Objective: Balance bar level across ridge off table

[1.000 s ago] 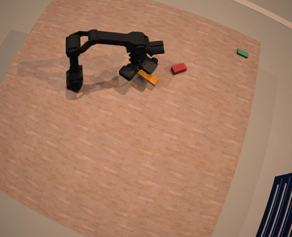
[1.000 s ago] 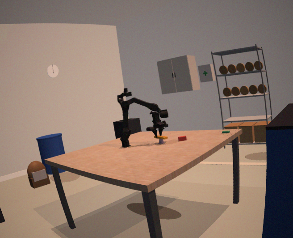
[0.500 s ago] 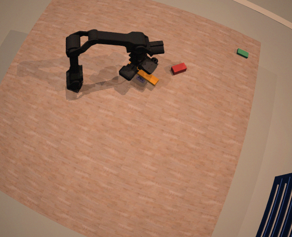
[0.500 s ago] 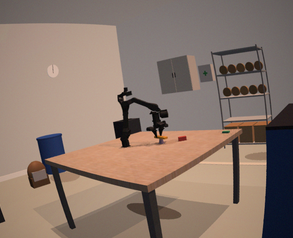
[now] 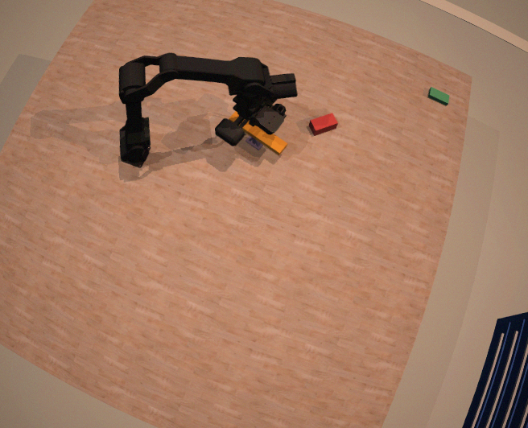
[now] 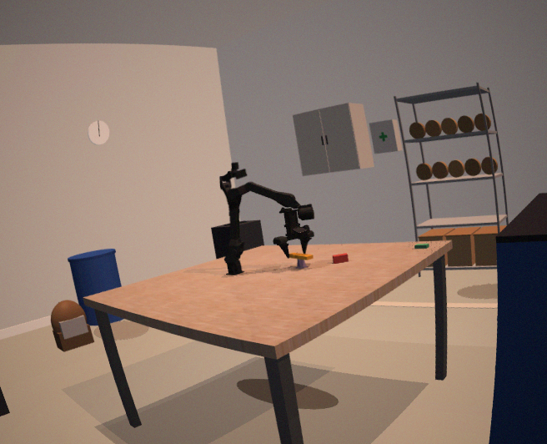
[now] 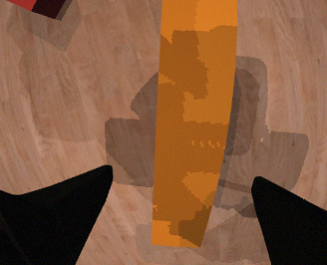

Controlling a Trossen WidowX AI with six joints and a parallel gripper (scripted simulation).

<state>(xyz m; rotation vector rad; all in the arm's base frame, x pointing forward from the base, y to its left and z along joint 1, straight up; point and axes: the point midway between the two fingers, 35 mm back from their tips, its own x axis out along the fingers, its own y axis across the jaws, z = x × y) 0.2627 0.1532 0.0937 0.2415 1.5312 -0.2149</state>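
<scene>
The orange bar (image 5: 274, 138) (image 6: 300, 256) (image 7: 196, 110) lies across the top of the small purple ridge (image 5: 254, 141) (image 6: 301, 264). It looks about level, and its visible parts are raised off the table. The ridge is hidden under the bar in the wrist view. My gripper (image 6: 296, 254) (image 7: 183, 179) is open, with one finger on each side of the bar near one end. In the wrist view there is a gap between the bar and each fingertip. In the top view the arm hides part of the bar.
A red block (image 5: 324, 123) (image 6: 339, 258) (image 7: 21, 3) lies on the table (image 5: 255, 276) (image 6: 245, 300) a short way beyond the bar, on the side away from the arm's base. A green block (image 5: 439, 96) (image 6: 421, 246) lies near the far table corner.
</scene>
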